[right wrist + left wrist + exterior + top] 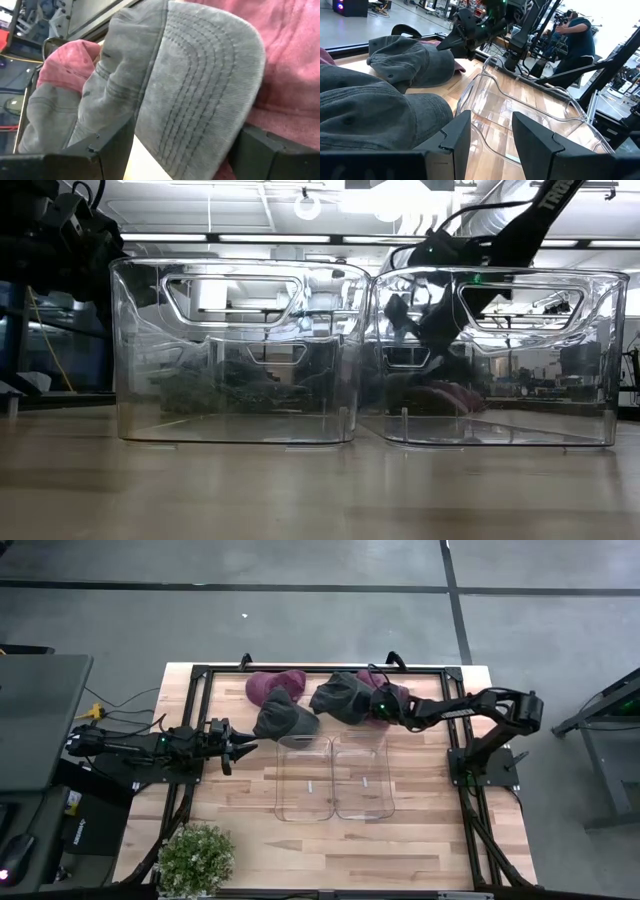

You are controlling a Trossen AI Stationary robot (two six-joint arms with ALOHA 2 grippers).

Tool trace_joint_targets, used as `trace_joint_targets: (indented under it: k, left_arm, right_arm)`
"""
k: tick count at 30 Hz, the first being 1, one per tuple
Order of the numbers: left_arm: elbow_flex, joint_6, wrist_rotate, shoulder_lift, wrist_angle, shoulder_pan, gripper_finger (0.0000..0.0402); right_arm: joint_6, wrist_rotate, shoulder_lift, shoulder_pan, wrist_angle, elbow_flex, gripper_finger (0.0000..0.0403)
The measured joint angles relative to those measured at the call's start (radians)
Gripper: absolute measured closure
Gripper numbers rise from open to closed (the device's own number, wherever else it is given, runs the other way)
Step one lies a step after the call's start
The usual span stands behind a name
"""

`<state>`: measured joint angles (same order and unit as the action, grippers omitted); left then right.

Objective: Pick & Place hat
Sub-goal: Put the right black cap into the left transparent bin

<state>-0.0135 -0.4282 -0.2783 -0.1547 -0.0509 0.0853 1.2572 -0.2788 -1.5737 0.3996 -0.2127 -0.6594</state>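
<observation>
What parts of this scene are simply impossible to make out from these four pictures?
- Right gripper, high view: its fingertips are buried among the hats, so its grip is unclear.
- Maroon hat, high view: partly covered by the grey hat.
- Hats in the low view: smeared behind the clear bins.
- Person, left wrist view: partly behind stands; what they are doing is unclear.

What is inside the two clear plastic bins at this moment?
Both clear plastic bins show only the wooden table through their floors; no hat lies inside. The grey caps and maroon caps lie behind them. Nothing there seems covered.
</observation>
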Motion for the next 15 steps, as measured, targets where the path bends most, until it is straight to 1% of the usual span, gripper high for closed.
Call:
trace_joint_targets:
  k: [3, 8, 12, 15]
  left_arm:
    - [0.000, 0.000, 0.000, 0.000, 0.000, 0.000, 0.0264]
    - [0.000, 0.000, 0.000, 0.000, 0.000, 0.000, 0.0264]
    - [0.000, 0.000, 0.000, 0.000, 0.000, 0.000, 0.0264]
    - [0.000, 0.000, 0.000, 0.000, 0.000, 0.000, 0.0264]
  right_arm:
    - [0.000, 0.001, -0.018, 0.000, -0.035, -0.001, 0.0130]
    - [-0.009, -0.018, -0.018, 0.000, -0.038, -0.001, 0.0139]
    - [-0.024, -0.012, -0.018, 0.002, -0.039, 0.000, 0.0164]
    - [-0.025, -0.007, -0.018, 0.002, -0.039, 0.000, 0.0195]
